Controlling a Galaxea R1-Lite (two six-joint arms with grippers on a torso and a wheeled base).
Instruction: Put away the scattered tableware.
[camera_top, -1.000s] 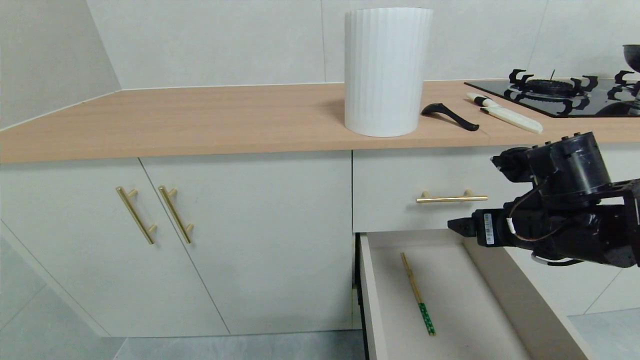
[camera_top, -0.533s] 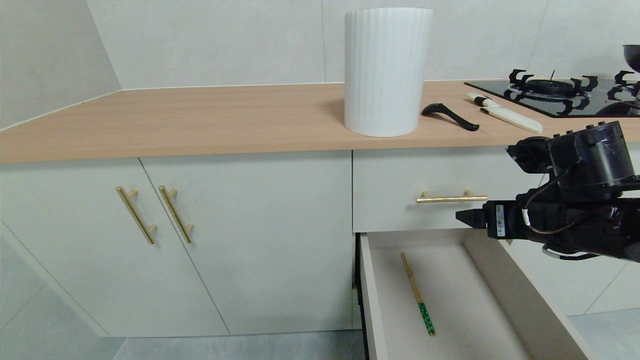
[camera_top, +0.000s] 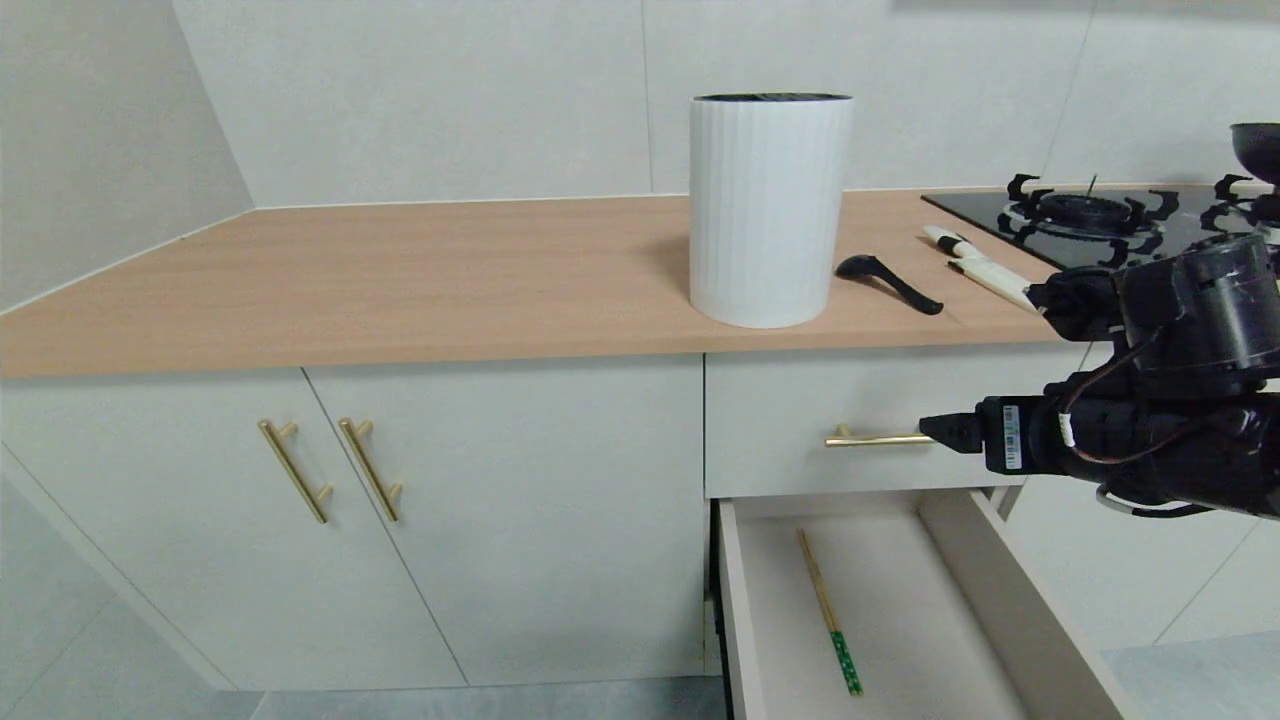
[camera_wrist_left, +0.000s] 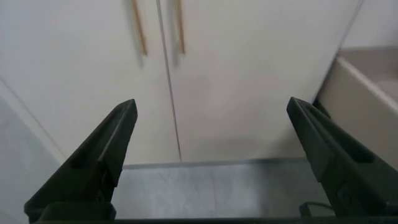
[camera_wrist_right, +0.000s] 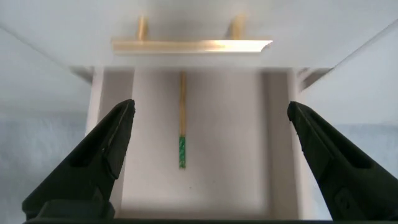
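Chopsticks are slim pale wood with green patterned ends.

I see a wooden countertop carrying a tall white ribbed canister, upright near the front edge. To its right lie a black ladle, then a white knife. A black gas hob sits at the right end. Below, the open drawer holds chopsticks lying lengthwise on its floor.

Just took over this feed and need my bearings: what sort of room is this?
A kitchen, most likely: a gas hob set in a wooden countertop, cabinets below, and an open drawer holding chopsticks.
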